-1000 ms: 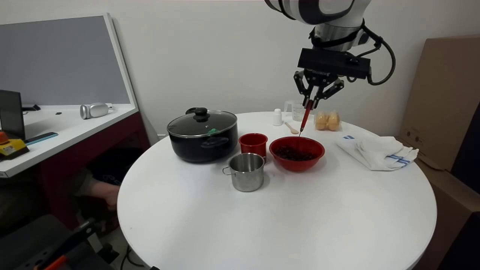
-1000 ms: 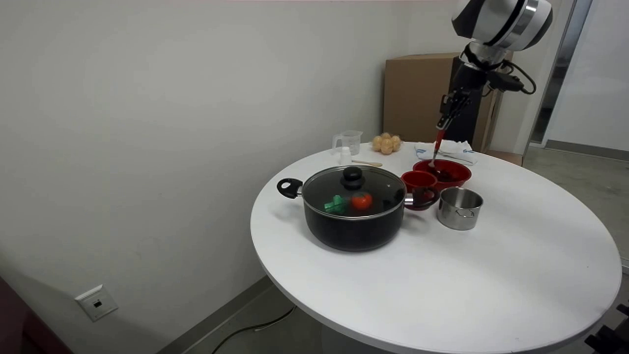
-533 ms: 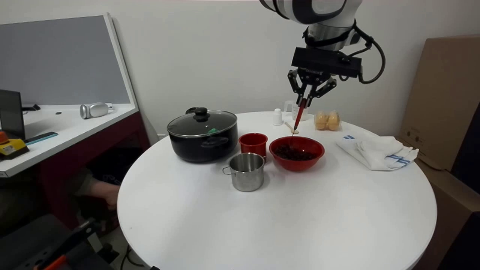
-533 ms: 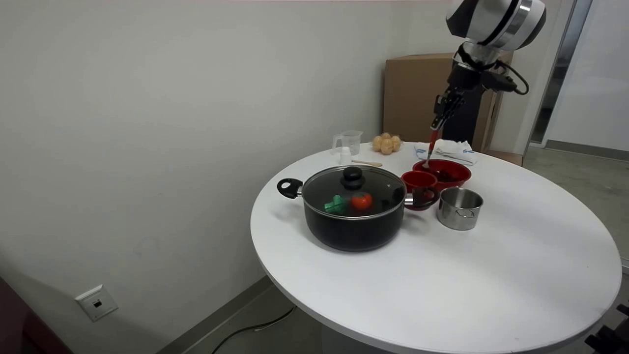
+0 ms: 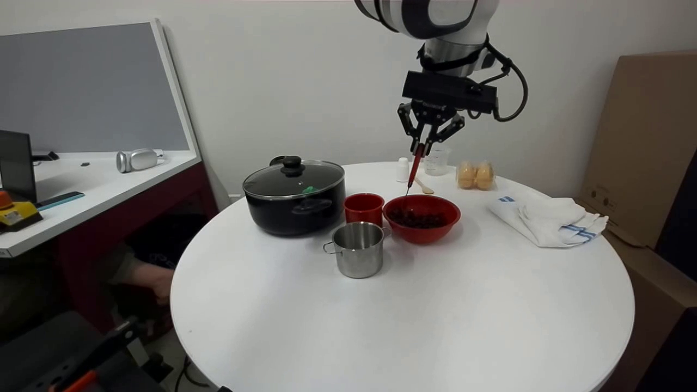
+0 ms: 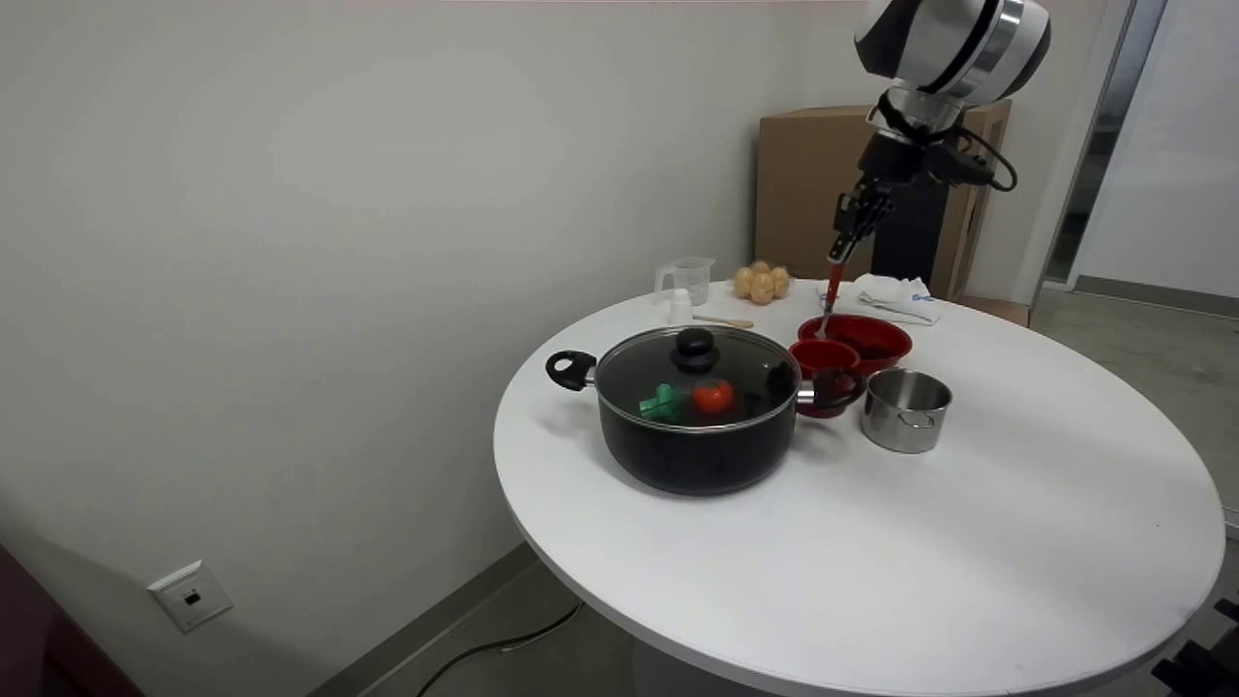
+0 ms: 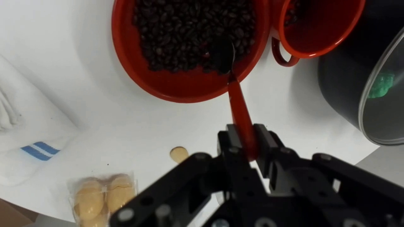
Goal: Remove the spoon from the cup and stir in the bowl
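White tabletop (image 5: 403, 326) beneath slim red-handled spoon (image 7: 239, 104).

Since a second ago, gripper (image 5: 420, 148) and spoon (image 5: 415, 165) are shifted toward roughly 9 o'clock in both exterior views. Bowl (image 5: 422, 236) is displaced the same way, by less. In an exterior view, red cup (image 5: 364, 216) is nudged toward 9–10 o'clock and its gap to the bowl is narrowed. There, spoon's crossing over the bowl rim is moved from just past 12 to about 11 o'clock; handle of measuring cup (image 5: 436, 162) is now covered.
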Action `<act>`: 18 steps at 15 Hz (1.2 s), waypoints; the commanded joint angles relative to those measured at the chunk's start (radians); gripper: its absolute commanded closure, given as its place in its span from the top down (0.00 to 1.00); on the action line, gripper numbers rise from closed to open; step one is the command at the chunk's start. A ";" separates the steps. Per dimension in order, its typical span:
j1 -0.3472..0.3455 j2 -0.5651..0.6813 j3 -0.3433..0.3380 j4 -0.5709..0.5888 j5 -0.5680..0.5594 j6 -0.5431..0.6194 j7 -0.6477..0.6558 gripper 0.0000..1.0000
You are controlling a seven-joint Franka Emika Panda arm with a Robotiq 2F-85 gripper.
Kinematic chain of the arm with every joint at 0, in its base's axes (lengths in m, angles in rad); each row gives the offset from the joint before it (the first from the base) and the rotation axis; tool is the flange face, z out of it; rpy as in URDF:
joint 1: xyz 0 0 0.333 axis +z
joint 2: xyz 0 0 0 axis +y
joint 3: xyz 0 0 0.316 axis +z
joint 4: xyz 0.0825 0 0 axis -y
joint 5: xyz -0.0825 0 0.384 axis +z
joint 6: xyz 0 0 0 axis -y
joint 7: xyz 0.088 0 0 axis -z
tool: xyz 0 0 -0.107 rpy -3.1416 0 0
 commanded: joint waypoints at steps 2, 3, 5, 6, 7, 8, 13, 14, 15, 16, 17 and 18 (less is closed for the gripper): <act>-0.013 -0.028 -0.012 -0.017 -0.021 -0.015 0.013 0.04; -0.019 -0.030 -0.016 -0.018 -0.020 -0.016 0.014 0.04; -0.036 -0.033 -0.028 -0.018 -0.018 -0.021 0.015 0.04; -0.046 -0.034 -0.034 -0.018 -0.017 -0.021 0.015 0.04; -0.055 -0.037 -0.040 -0.021 -0.016 -0.019 0.015 0.04; -0.064 -0.038 -0.045 -0.021 -0.015 -0.023 0.014 0.04; -0.084 -0.056 -0.054 -0.054 -0.017 -0.034 0.004 0.04; -0.081 -0.060 -0.053 -0.060 -0.017 -0.035 0.004 0.04; -0.078 -0.064 -0.052 -0.067 -0.019 -0.035 0.003 0.04; -0.074 -0.065 -0.050 -0.071 -0.019 -0.035 0.001 0.04; -0.069 -0.069 -0.047 -0.077 -0.019 -0.034 0.000 0.04; -0.064 -0.070 -0.044 -0.081 -0.019 -0.034 -0.002 0.04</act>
